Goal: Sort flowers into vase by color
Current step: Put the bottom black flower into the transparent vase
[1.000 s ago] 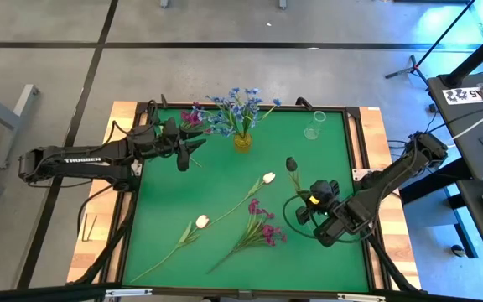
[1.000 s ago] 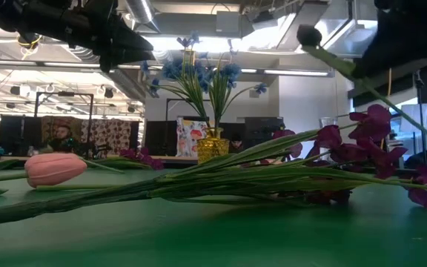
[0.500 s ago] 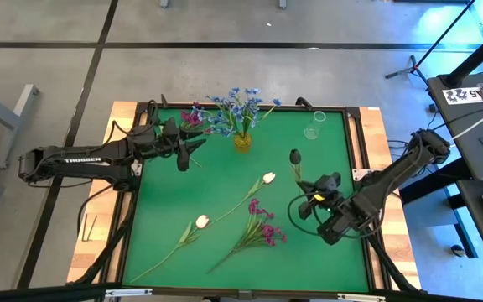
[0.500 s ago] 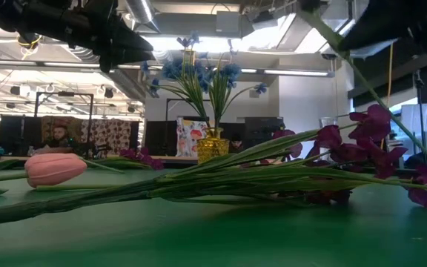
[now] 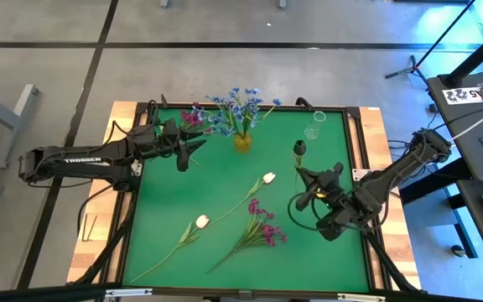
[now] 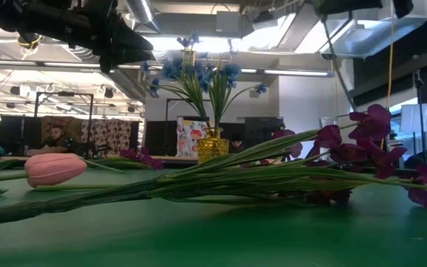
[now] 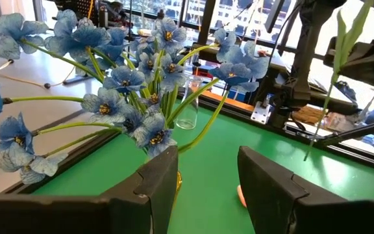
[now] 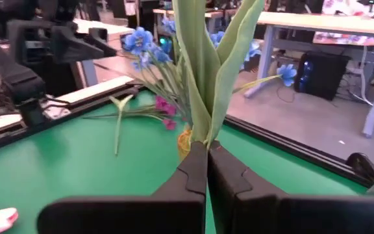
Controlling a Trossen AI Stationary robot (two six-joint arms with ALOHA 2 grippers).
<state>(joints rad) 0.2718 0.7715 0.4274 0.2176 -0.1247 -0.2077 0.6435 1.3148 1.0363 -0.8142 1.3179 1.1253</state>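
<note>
The right gripper (image 5: 311, 186), jaws clamped on an upright flower (image 5: 298, 149), stands nearest the clear vase (image 5: 314, 126); the left gripper (image 7: 206, 179), jaws part open, waits by the yellow vase (image 5: 241, 141).

Overhead, table-level and 2 wrist cameras share the green table (image 5: 225, 168).

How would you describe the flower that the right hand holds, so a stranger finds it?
On the green table, look right of the yellow vase. The right hand grips a green stem there; its flower is raised, unlike those lying flat.
</note>
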